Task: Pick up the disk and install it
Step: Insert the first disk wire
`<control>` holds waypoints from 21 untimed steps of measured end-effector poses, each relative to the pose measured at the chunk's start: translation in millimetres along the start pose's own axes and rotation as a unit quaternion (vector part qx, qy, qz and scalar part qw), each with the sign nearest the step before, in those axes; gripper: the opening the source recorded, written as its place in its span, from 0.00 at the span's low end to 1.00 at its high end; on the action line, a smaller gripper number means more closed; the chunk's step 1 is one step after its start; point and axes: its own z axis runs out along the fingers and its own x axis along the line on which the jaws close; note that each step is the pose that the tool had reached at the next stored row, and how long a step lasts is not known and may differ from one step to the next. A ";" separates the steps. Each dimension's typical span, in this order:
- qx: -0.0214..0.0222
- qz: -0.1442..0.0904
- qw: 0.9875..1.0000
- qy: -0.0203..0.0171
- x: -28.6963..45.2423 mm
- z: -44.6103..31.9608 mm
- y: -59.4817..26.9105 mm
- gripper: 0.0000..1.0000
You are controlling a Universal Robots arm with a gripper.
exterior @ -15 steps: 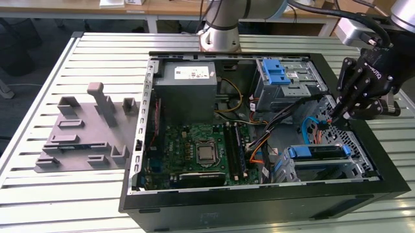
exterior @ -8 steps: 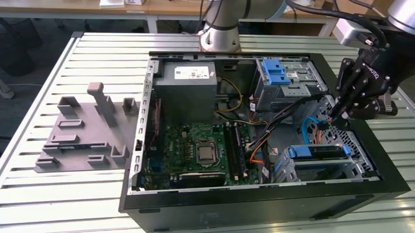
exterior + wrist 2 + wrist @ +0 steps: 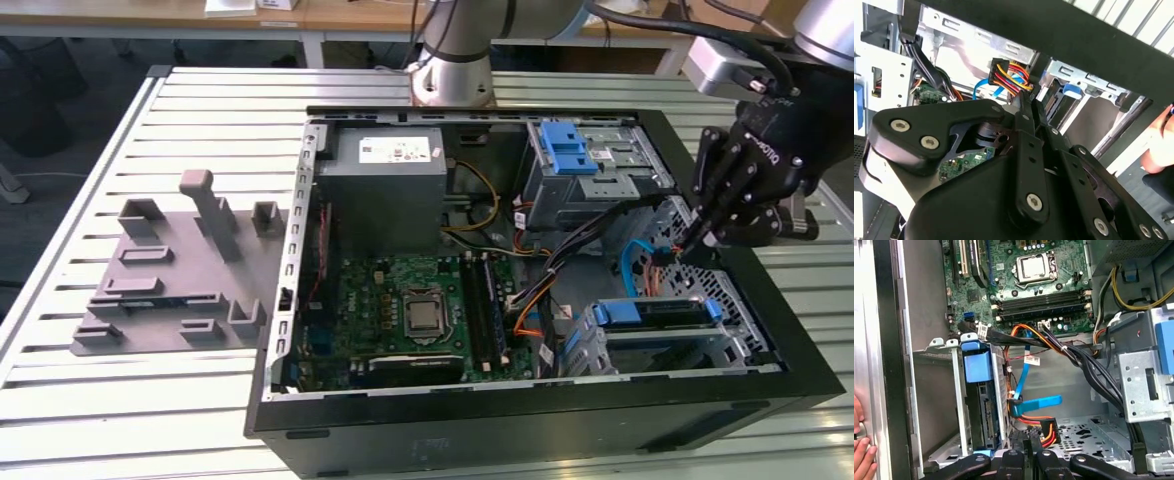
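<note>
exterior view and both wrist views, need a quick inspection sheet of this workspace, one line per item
surface: slatted metal table carrying an open computer case
job's things: disk in its blue bracket sits in the bay at the case's corner, on the exterior view's right
clutter: grey moulded fixture on the table beside the case
grippers: gripper reaches into the case, shut, tip at a plug with coloured wires; a grip on it cannot be confirmed
cables: black bundle and blue flat cable run beside the disk
surroundings: a person's hand at the case's outer wall; wooden desk behind
</note>
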 end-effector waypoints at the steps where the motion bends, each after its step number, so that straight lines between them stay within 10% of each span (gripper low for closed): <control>1: 0.001 0.000 1.000 0.000 0.3 0.0 2.0 0.16; 21: 0.023 -0.037 0.999 -0.001 14.2 3.5 7.8 0.16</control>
